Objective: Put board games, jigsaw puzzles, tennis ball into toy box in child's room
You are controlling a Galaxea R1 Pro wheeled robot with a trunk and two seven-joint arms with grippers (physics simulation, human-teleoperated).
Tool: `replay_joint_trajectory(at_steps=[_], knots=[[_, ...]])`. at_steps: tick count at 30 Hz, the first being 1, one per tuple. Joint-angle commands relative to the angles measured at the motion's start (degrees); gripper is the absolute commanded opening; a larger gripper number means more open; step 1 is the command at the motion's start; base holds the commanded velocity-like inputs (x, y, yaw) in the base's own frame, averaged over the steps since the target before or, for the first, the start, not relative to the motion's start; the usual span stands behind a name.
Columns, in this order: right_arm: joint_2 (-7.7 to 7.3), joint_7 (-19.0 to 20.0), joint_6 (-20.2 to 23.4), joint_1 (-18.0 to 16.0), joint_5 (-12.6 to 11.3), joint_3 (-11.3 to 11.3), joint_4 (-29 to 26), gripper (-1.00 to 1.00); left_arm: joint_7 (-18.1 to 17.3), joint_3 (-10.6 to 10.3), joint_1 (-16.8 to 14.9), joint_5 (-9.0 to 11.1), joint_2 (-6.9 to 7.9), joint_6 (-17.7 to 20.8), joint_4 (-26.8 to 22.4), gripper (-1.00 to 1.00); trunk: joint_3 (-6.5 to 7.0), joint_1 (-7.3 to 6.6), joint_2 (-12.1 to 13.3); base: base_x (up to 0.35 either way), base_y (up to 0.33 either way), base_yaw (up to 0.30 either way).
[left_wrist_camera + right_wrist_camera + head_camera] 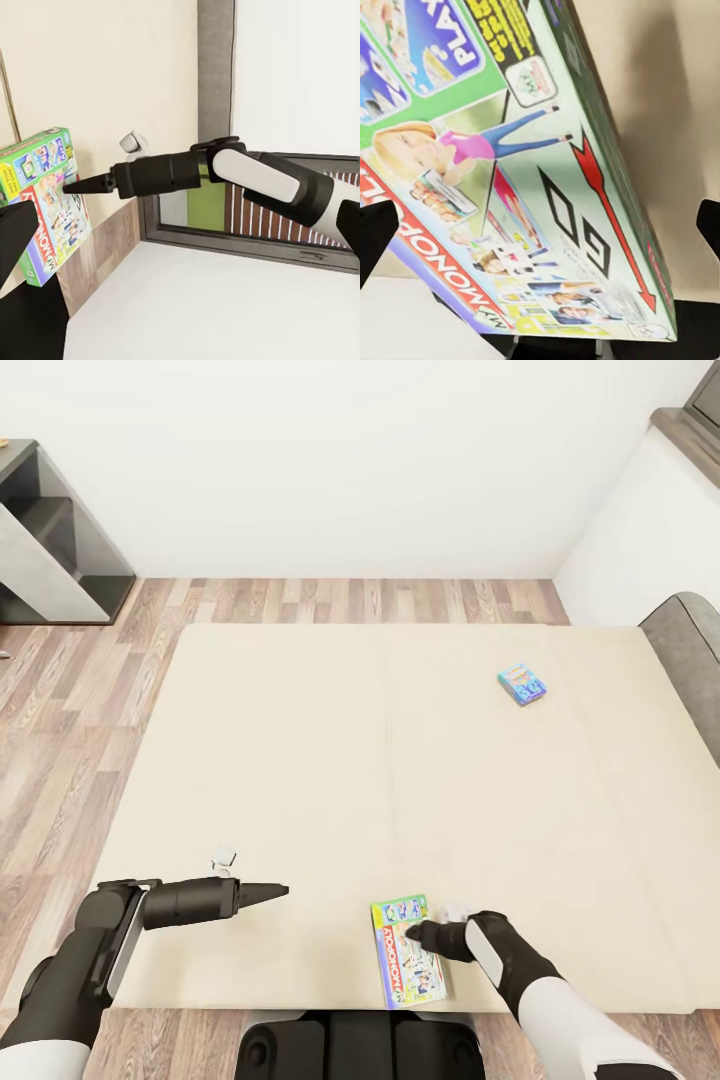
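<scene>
Monopoly board game, green-lidded with a purple edge, lies flat on the beige bed right at the near edge, just in front of my base. My right gripper hangs over its lid, and in the right wrist view the box sits between my 2 dark fingertips, which stand wide apart and clamp nothing. My left gripper hovers over bare mattress well to the left of the box; its fingers stand wide apart, holding nothing.

A 2nd game, a small blue box, lies far across the bed near the grey headboard.

Risks, as I judge them:
1. The box is flat and wide, so if I close across the wrong span the fingers may only skate over the lid.
2. It sits close to the mattress edge, so a nudge toward me could tip it onto the wood floor.
3. Pressing down into soft mattress may tilt the box and spoil the pinch.
4. The blue box looks a long reach away; stretching for it could demand moving my base first.
</scene>
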Motion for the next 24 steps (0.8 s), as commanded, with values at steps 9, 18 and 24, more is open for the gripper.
replay_joint_trajectory(at_steps=[9,18,24], knots=[[1.03,0.4,0.0,0.0,0.1,0.0,-0.1,1.0,-0.3,0.0,0.0,-0.1,0.06,0.6,0.0,1.0,-0.06,0.03,-0.1,0.0,0.0,0.0],[1.34,0.4,-0.2,0.0,0.0,0.0,-0.1,1.0,-0.3,0.0,0.0,-0.1,0.04,0.6,0.0,1.0,-0.06,0.03,-0.1,0.0,0.0,0.0],[1.36,0.3,-0.2,0.0,0.0,0.0,-0.1,1.0,-0.3,0.0,0.0,-0.1,0.02,0.6,0.0,1.0,-0.06,0.03,-0.1,0.0,0.061,0.0]])
